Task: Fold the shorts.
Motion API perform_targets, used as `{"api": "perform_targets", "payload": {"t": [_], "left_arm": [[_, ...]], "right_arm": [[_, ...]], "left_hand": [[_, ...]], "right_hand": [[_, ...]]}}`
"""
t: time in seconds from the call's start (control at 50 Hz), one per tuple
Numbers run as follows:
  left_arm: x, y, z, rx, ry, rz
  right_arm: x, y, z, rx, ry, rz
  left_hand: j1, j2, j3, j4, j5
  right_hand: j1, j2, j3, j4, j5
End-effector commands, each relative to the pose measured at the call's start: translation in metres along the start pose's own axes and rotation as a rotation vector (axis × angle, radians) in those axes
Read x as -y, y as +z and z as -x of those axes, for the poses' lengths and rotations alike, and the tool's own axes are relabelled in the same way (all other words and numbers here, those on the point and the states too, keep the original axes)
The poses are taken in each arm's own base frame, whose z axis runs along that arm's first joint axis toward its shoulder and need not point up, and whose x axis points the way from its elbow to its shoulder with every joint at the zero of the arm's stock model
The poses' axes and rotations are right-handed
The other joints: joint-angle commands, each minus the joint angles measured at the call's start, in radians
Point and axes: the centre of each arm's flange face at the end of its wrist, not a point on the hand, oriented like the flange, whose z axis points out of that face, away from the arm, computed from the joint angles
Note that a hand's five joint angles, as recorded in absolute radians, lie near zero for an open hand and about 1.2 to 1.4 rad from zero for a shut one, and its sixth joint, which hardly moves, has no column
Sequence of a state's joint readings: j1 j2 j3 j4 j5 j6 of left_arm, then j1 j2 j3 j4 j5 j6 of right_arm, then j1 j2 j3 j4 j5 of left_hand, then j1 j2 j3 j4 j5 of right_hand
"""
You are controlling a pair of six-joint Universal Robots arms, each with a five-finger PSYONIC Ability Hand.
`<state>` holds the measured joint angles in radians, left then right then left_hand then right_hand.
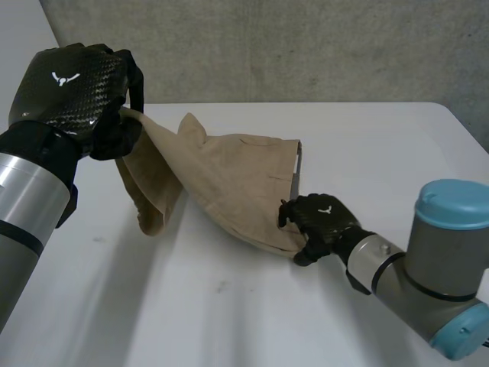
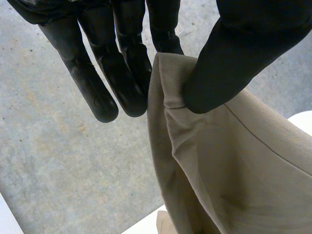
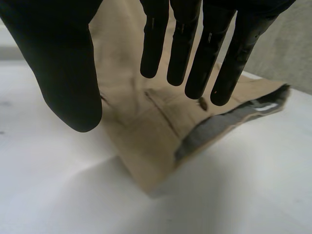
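The shorts (image 1: 229,180) stretch in one long line: the leg end is lifted off the counter (image 1: 229,313), and the waist end lies flat on it. The left hand (image 1: 72,84) holds the lifted end, with thumb and fingers clamped on its hem. The right hand (image 1: 321,218) rests at the near waist corner, fingers straight and thumb apart from them. I think the fold must travel along this line, and the left hand should carry it.

shorts (image 1: 229,180) lie mid worktop (image 1: 382,145), left end raised off it in left hand (image 1: 72,88) at far left; right hand (image 1: 325,218) at shorts' near right corner; wall (image 1: 306,46) behind worktop
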<state>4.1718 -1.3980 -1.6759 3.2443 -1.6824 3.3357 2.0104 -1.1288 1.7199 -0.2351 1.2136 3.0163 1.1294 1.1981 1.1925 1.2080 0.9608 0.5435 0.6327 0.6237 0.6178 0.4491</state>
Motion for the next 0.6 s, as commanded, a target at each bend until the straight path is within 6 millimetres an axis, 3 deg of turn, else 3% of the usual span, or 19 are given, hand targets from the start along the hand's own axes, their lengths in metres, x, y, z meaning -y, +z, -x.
{"api": "perform_targets", "payload": {"t": [0.02, 0.08, 0.12, 0.16, 0.28, 0.42, 0.5, 0.6], "left_arm": [[-0.006, 0.002, -0.001, -0.001, 0.008, 0.019], [-0.008, 0.003, -0.001, -0.003, 0.01, 0.026], [-0.009, 0.004, -0.001, 0.0, 0.011, 0.028], [-0.01, 0.004, 0.0, 0.002, 0.011, 0.032], [-0.023, -0.002, 0.003, 0.011, 0.023, 0.081], [-0.075, -0.015, 0.019, 0.049, 0.09, 0.289], [-0.104, -0.034, 0.026, 0.037, 0.152, 0.459], [-0.115, -0.058, 0.021, -0.045, 0.144, 0.586]], "right_arm": [[-0.009, 0.008, 0.013, 0.04, 0.058, 0.023], [-0.009, 0.009, 0.014, 0.04, 0.061, 0.022], [-0.011, 0.01, 0.014, 0.034, 0.06, 0.023], [-0.011, 0.012, 0.012, 0.023, 0.059, 0.022], [0.006, 0.006, -0.01, -0.181, -0.049, 0.008], [0.036, -0.034, -0.007, -0.205, -0.431, 0.047], [0.04, -0.045, -0.007, -0.202, -0.529, 0.095], [0.053, -0.066, -0.001, -0.187, -0.534, 0.127]], "left_hand": [[0.267, 0.198, 0.204, 0.188, 0.261], [0.267, 0.198, 0.204, 0.188, 0.261], [0.267, 0.198, 0.204, 0.188, 0.261], [0.267, 0.198, 0.204, 0.188, 0.261], [0.267, 0.198, 0.204, 0.188, 0.261], [0.267, 0.198, 0.204, 0.188, 0.261], [0.267, 0.198, 0.204, 0.188, 0.261], [0.267, 0.198, 0.204, 0.188, 0.261]], "right_hand": [[0.14, 0.051, 0.06, 0.066, 0.06], [0.172, 0.083, 0.092, 0.098, 0.092], [0.436, 0.346, 0.355, 0.361, 0.355], [0.85, 0.761, 0.77, 0.776, 0.77], [0.853, 0.764, 0.773, 0.778, 0.773], [0.853, 0.764, 0.773, 0.778, 0.773], [0.853, 0.764, 0.773, 0.778, 0.773], [0.853, 0.764, 0.773, 0.778, 0.773]]}}
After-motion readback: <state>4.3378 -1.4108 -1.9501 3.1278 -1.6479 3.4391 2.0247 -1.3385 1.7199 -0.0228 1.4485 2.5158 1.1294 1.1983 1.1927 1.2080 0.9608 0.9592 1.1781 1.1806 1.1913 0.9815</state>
